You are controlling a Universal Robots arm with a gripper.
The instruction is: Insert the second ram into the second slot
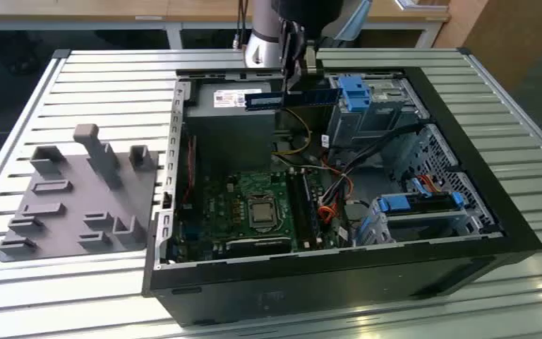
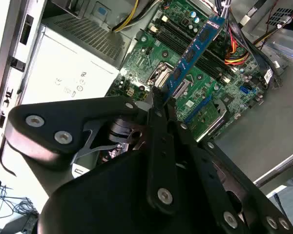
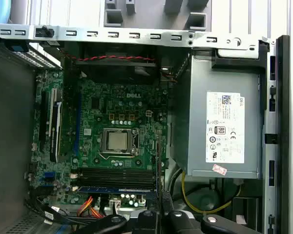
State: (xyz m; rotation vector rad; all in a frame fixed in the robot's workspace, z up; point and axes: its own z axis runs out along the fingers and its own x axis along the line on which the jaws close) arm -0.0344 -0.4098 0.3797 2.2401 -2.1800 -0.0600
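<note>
Overhead, our gripper (image 1: pixel 299 83) clamps the second ram (image 1: pixel 320 97), upper centre of the exterior view, above the computer case (image 1: pixel 327 289). We see its motherboard (image 3: pixel 122 112) and memory slots (image 3: pixel 115 174) in the first wrist view.

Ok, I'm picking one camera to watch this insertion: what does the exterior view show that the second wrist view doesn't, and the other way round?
Exterior view: the whole open computer case on the slatted table, a grey holder tray on the exterior view's left, and blue drive brackets inside the case. Second wrist view: the gripper up close, jaws shut near the middle of the memory stick, with the black memory slots behind it. Both: the held memory stick, the green motherboard and the grey power supply.
</note>
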